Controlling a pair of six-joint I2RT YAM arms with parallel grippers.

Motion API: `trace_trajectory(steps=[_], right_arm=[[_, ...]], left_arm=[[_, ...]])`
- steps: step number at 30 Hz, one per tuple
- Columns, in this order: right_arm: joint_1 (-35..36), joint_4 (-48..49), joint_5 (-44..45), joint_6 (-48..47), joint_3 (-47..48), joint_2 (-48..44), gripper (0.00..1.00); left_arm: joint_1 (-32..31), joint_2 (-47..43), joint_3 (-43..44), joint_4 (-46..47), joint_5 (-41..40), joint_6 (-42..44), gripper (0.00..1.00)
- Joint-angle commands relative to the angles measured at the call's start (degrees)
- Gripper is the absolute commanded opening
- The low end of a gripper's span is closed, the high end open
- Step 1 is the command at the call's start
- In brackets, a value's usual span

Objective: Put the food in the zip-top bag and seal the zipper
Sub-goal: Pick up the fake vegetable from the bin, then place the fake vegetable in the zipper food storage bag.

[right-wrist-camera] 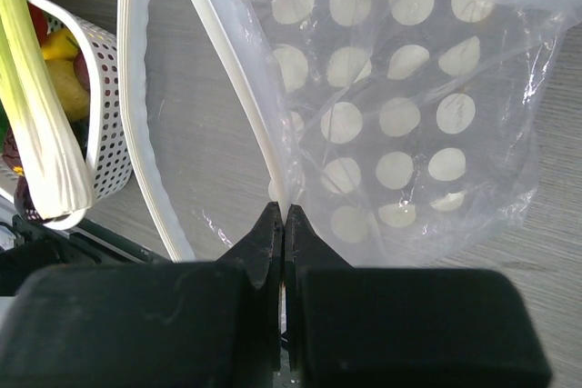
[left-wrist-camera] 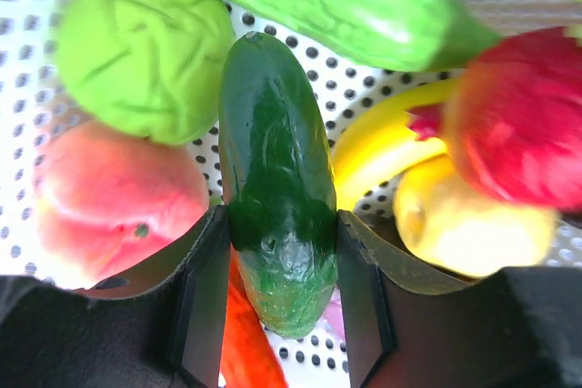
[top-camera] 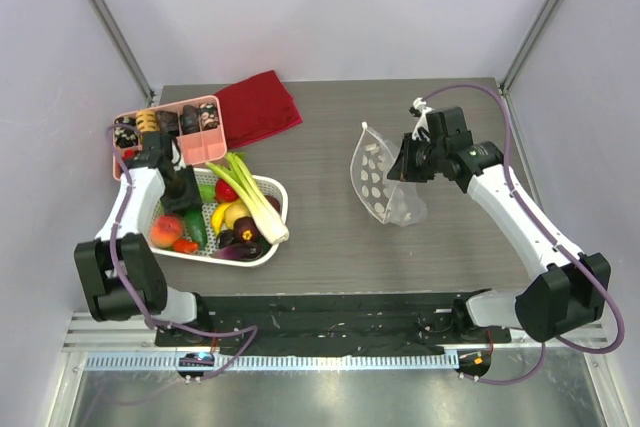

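My left gripper (top-camera: 185,202) is down in the white basket (top-camera: 272,245), its two fingers pressed on either side of the green cucumber (left-wrist-camera: 273,188). Around it lie a peach (left-wrist-camera: 109,197), a yellow banana (left-wrist-camera: 382,147), a red fruit (left-wrist-camera: 523,124) and a leek (top-camera: 255,197). The clear dotted zip-top bag (top-camera: 380,182) stands at centre right with its mouth held open toward the basket. My right gripper (right-wrist-camera: 284,215) is shut on the bag's mouth edge, right at the zipper (right-wrist-camera: 227,70).
A pink compartment tray (top-camera: 215,102) with small items sits behind the basket at the back left. A red cloth (top-camera: 258,107) lies beside it. Wood-grain table (top-camera: 320,227) shows between basket and bag.
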Motion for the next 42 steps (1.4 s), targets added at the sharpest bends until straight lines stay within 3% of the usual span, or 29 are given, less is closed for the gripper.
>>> trace_trajectory(steps=[1, 9, 13, 17, 20, 24, 28, 35, 42], right_arm=[[0.24, 1.36, 1.1, -0.97, 2.94, 0.32, 0.01], [0.42, 1.18, -1.18, 0.09, 4.96, 0.85, 0.01], [0.33, 1.62, -5.31, 2.81, 5.4, -0.21, 0.01], [0.24, 2.67, -9.36, 7.64, 6.37, 0.31, 0.01], [0.33, 3.46, -11.47, 10.81, 7.69, 0.93, 0.01], [0.33, 5.31, -14.72, 14.5, 8.57, 1.9, 0.01], [0.42, 6.63, -15.69, 16.09, 8.83, 1.99, 0.01], [0.68, 6.54, -15.08, 15.38, 8.39, 1.2, 0.01], [0.59, 6.63, -14.64, 14.68, 7.78, 0.5, 0.01]], left_arm=[[0.06, -6.98, 0.09, 1.96, -0.71, -0.8, 0.17], [-0.29, -13.75, 3.15, 8.72, 3.77, -0.8, 0.16], [-2.04, -19.02, 6.59, 16.09, 11.4, -2.2, 0.12], [-11.86, -23.07, 10.1, 25.94, 12.48, -4.4, 0.08], [-23.11, -23.17, 12.56, 33.84, 10.99, -5.37, 0.07], [-38.56, -18.62, 16.69, 41.24, 8.27, -3.36, 0.06], [-48.07, -13.24, 20.91, 44.5, 5.62, 0.33, 0.06], [-56.44, -5.86, 24.08, 46.79, 1.58, 1.93, 0.06], [-58.12, -2.25, 20.84, 44.87, -3.34, -2.73, 0.07]])
